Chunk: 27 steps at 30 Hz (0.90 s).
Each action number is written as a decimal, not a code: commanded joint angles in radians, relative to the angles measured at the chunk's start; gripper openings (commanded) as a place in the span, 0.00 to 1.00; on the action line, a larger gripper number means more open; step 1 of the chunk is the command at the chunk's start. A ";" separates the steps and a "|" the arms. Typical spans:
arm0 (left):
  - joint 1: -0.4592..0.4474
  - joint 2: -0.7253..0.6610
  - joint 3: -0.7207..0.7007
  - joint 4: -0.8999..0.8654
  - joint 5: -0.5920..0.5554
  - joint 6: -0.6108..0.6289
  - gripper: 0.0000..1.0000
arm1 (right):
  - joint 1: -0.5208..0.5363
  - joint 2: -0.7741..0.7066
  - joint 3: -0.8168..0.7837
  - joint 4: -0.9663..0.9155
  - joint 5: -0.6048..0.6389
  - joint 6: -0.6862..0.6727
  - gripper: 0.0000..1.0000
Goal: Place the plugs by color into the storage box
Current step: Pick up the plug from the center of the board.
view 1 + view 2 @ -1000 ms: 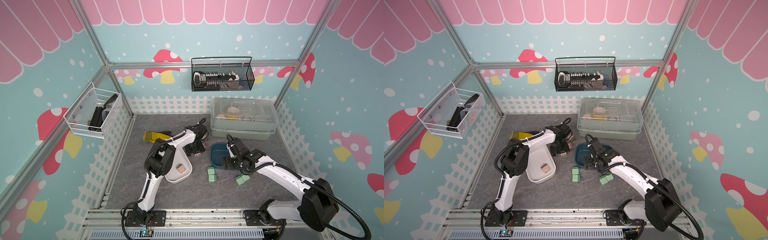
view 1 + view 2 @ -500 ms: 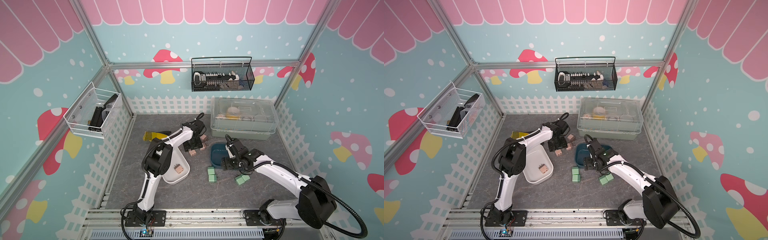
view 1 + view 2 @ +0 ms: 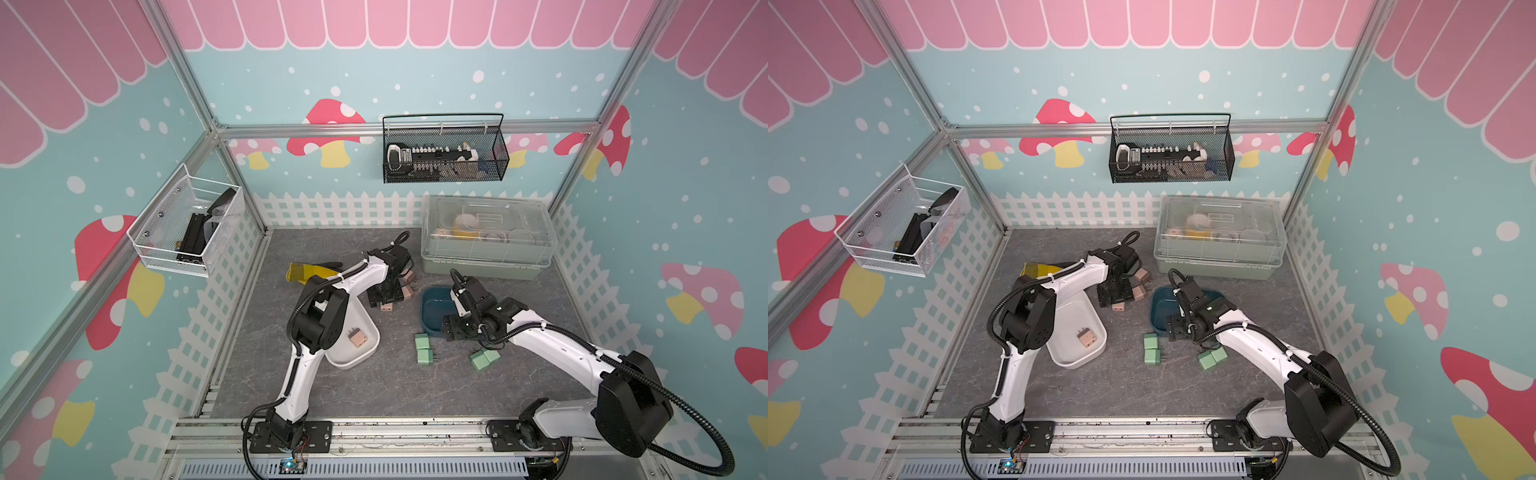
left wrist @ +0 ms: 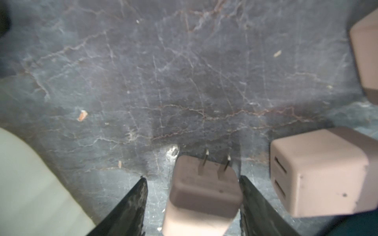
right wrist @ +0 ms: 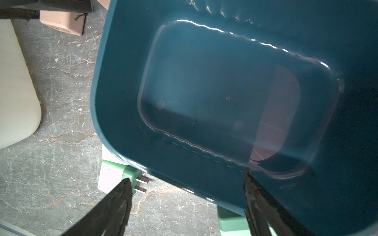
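Observation:
My left gripper [image 4: 192, 178] stands open around a peach-pink plug [image 4: 204, 188] lying on the grey floor. One finger touches its side and a gap shows at the other. Two more pink plugs [image 4: 319, 173] [image 4: 366, 51] lie close by. In both top views this gripper [image 3: 386, 293] [image 3: 1115, 293] sits among the pink plugs [image 3: 405, 293], beside the white tray [image 3: 365, 353], which holds one pink plug [image 3: 357, 337]. My right gripper [image 5: 186, 177] is open and empty, straddling the near rim of the teal tray [image 5: 225, 92] [image 3: 434, 303]. Several mint-green plugs [image 3: 424, 349] [image 3: 484, 358] [image 5: 131, 173] lie on the floor beside it.
A clear-lidded grey-green bin [image 3: 486, 241] stands at the back right, just behind the teal tray. A yellow item [image 3: 303, 272] lies at the back left. A black wire basket [image 3: 444, 153] and a white one [image 3: 187, 228] hang on the walls. A white fence borders the floor.
My left gripper's jaws have narrowed around the pink plug and the gripper has shifted slightly. The right arm has hardly moved.

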 commanded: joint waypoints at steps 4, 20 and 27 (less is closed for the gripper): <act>0.010 0.026 -0.014 0.045 -0.014 -0.017 0.61 | -0.005 0.013 -0.004 0.006 -0.005 -0.020 0.83; 0.043 -0.075 -0.159 0.136 0.028 -0.215 0.59 | -0.005 0.059 0.031 0.009 -0.013 -0.038 0.83; 0.034 -0.079 -0.141 0.094 -0.017 -0.189 0.64 | -0.006 0.083 0.046 0.011 -0.012 -0.044 0.83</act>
